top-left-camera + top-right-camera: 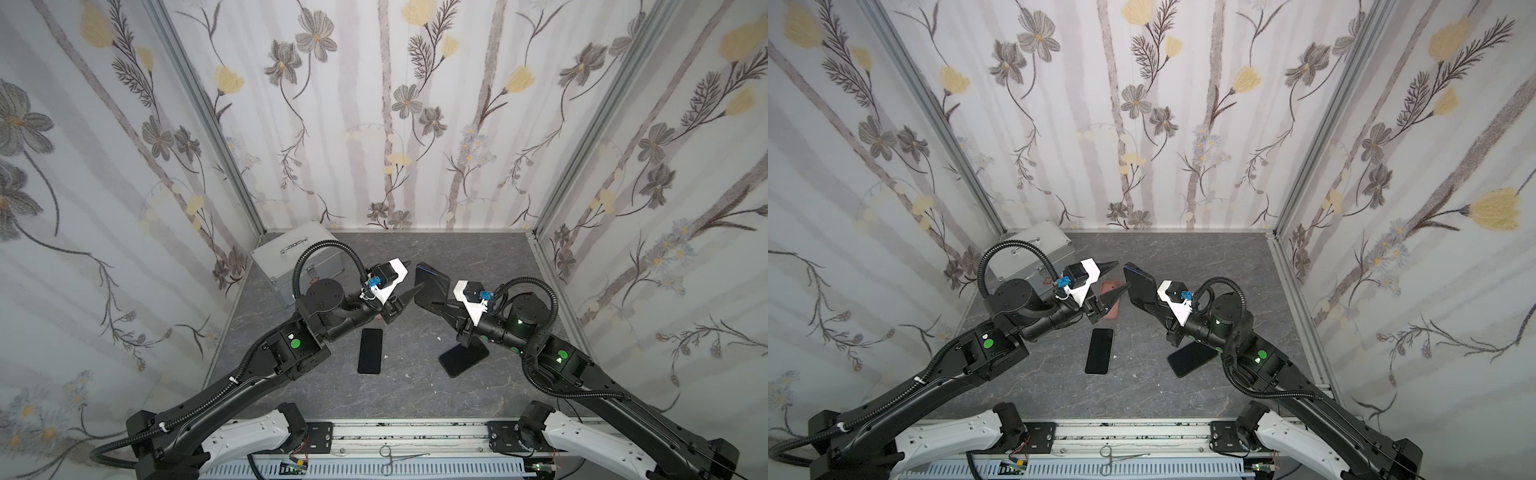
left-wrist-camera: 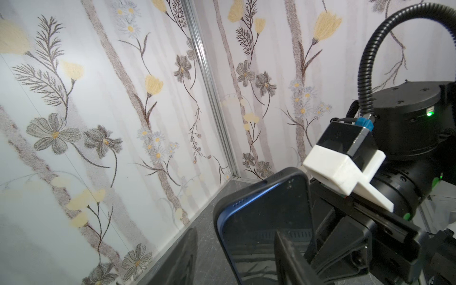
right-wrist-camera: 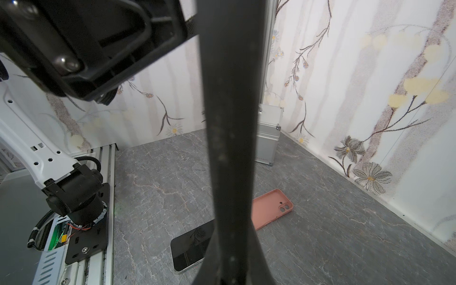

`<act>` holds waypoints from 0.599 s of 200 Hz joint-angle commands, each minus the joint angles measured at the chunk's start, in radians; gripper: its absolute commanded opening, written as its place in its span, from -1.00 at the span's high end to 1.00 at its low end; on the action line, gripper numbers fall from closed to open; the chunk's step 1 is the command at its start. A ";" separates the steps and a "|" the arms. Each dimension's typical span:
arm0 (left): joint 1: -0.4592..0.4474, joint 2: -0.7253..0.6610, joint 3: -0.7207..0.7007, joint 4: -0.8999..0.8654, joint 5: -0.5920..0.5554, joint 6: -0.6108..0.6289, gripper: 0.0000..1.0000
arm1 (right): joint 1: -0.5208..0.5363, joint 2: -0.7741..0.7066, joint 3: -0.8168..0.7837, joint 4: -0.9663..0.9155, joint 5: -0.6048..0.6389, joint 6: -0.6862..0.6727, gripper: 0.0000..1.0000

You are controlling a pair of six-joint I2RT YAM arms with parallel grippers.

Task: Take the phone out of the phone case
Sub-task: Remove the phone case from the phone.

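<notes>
A phone with a blue edge sits in a dark phone case and is held up above the table. My right gripper is shut on the lower part of the case. The right wrist view shows the case edge-on as a dark bar running out from the shut gripper. My left gripper is open beside the case's left edge. One of its fingers lies in front of the screen. Its other finger stands clear on the far side.
A bare phone lies face up under the left arm, and another dark phone lies under the right wrist. An empty pink case lies behind the left gripper. A silver box stands in the back left corner. Forceps rest on the front rail.
</notes>
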 commanded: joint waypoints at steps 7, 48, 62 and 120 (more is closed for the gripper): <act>0.000 0.002 -0.002 0.017 0.024 0.012 0.03 | 0.002 0.006 0.008 0.075 0.002 0.005 1.00; 0.001 0.017 0.003 0.017 0.051 0.008 0.09 | 0.002 0.016 0.011 0.064 -0.024 0.002 1.00; 0.000 0.020 0.005 0.017 0.056 0.008 0.12 | 0.001 0.018 0.014 0.063 -0.027 0.002 1.00; 0.001 0.022 0.005 0.017 0.066 0.006 0.18 | 0.002 0.025 0.016 0.061 -0.047 -0.002 1.00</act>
